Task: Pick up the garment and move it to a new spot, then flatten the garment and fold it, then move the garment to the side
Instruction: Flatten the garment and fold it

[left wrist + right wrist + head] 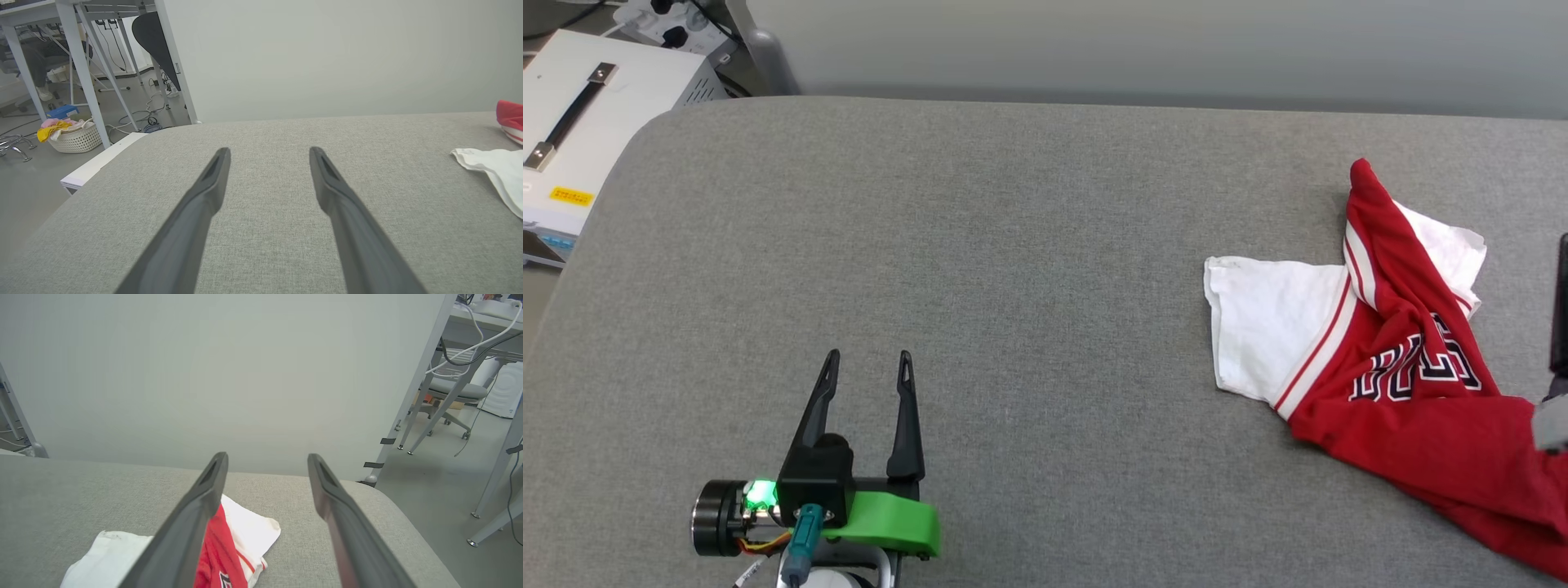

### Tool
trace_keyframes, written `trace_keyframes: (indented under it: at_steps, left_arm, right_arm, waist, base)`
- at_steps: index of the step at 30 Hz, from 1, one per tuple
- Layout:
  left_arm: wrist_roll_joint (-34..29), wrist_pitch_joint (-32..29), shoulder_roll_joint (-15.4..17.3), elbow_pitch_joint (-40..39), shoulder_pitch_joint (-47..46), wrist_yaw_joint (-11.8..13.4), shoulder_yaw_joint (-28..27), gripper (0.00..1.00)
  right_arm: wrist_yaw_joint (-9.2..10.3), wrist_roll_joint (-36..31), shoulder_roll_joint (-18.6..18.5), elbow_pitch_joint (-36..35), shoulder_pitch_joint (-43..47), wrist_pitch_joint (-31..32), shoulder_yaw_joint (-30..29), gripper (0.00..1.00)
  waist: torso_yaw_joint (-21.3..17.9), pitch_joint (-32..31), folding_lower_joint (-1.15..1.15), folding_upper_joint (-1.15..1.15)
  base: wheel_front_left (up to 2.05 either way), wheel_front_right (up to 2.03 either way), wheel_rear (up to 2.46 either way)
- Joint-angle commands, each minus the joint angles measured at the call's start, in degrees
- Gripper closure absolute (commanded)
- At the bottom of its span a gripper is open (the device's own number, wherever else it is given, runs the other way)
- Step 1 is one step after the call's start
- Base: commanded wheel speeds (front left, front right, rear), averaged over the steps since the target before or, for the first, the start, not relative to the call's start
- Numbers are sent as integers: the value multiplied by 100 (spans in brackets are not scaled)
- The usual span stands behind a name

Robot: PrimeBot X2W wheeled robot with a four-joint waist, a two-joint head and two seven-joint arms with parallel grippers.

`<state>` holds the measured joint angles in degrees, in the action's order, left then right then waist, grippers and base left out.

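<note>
The garment (1405, 408) lies crumpled on the right side of the grey padded table (1013, 245). It is red with black lettering, and a white sleeve is spread toward the left. My left gripper (868, 355) stands open near the front left, far from the garment, with nothing between its fingers. In the left wrist view this gripper (269, 150) is open over bare table, with the white sleeve (494, 167) at the far right. My right gripper (267, 457) is open and raised above the garment (222, 555), holding nothing. One of its dark fingers (1562, 302) shows at the head view's right edge.
A white box with a black handle (596, 106) stands off the table's far left corner. On the floor to the left there is a laundry basket (75, 139) beside desk legs. A chair (449, 392) and more desk legs stand past the table's right end. A pale wall runs behind.
</note>
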<state>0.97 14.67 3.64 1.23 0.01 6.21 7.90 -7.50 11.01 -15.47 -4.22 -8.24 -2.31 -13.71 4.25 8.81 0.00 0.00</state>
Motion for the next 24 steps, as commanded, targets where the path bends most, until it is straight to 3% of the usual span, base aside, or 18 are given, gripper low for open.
trace_keyframes:
  at_steps: [1,7,13,18,24]
  left_arm:
    - [-53,33,38,-26,85,-30,7,0]
    - [-67,33,65,-24,112,-39,49,0]
    - [-68,33,78,-66,128,-26,76,0]
    - [-58,33,69,-94,38,-33,126,0]
    - [-22,33,40,-75,-147,-40,198,0]
  right_arm:
    - [1,-89,124,-114,187,-60,49,0]
    - [1,-301,356,-477,466,-72,218,0]
    - [1,-195,34,-627,-64,172,686,0]
    - [1,303,-653,-261,-1075,983,1874,0]
    - [1,1362,-1426,479,-2252,2792,3746,0]
  waist:
    - [-8,-45,0,0]
    - [15,-128,0,0]
    - [91,-86,0,0]
    - [188,100,0,0]
    - [391,353,0,0]
  base:
    - [0,0,0]
    - [0,0,0]
    - [0,0,0]
    - [0,0,0]
    - [0,0,0]
